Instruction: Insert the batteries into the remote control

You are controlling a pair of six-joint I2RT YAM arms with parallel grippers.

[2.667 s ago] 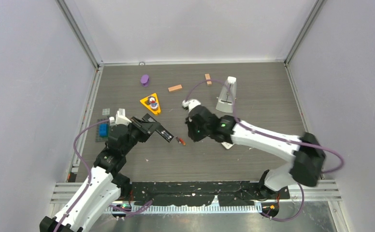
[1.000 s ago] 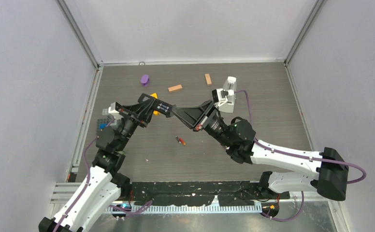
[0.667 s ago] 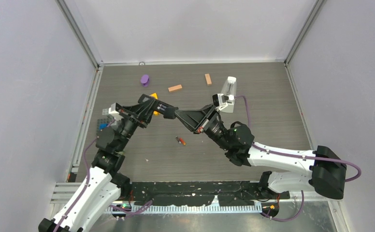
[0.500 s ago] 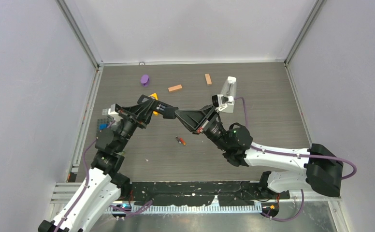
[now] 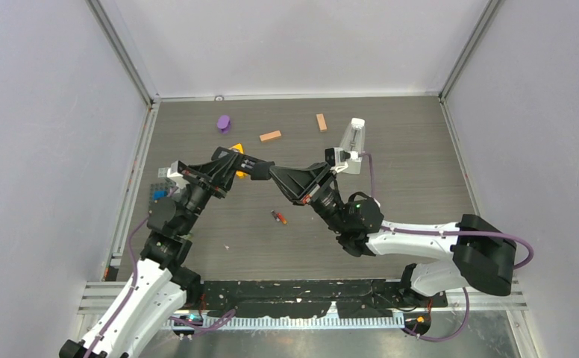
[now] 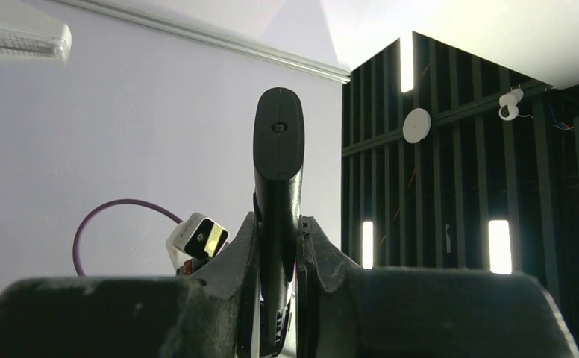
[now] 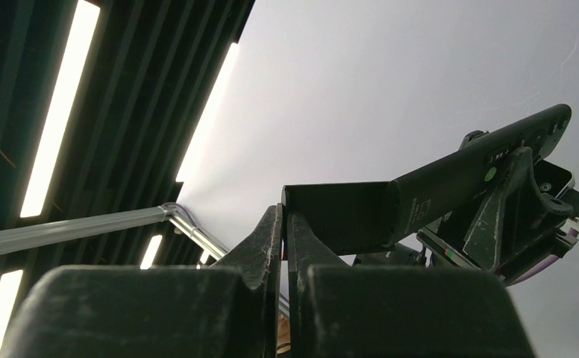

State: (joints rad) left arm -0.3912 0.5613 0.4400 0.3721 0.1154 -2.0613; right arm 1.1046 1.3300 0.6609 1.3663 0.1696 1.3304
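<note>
Top camera looks down on the table (image 5: 421,149); both wrist cameras face upward, sharing the remote (image 6: 277,171).

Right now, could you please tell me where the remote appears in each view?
Top external: remote left of centre.
Left wrist: remote at centre, upright.
Right wrist: remote at right, slanting upward.
Shared landmark: left gripper clamping it.

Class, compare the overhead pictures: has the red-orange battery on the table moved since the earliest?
No. The battery keeps its spot, same offset from the purple block.
</note>
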